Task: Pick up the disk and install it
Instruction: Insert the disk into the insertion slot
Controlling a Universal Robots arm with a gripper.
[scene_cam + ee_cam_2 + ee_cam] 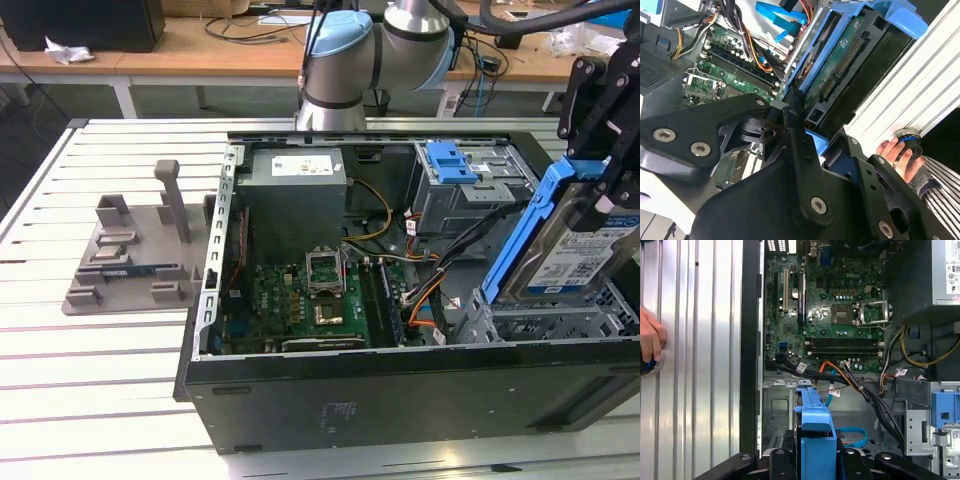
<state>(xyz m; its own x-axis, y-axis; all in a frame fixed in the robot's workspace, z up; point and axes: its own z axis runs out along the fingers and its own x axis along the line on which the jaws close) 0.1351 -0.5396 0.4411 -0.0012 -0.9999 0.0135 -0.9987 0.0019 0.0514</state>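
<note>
Transport-to-bay step, by judgement. Gripper, jaws clamped on the disk, held on edge and tilted above the drive cage inside the open computer case. Likely calls for squaring blue rails to the cage. Slot hidden behind disk; farther off, hand on table.

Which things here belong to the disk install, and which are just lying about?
Job: the disk, held tilted in the end effector; open computer case; drive cage below it.
Lying about: grey fixture tray; crumpled paper; person's hand.
</note>
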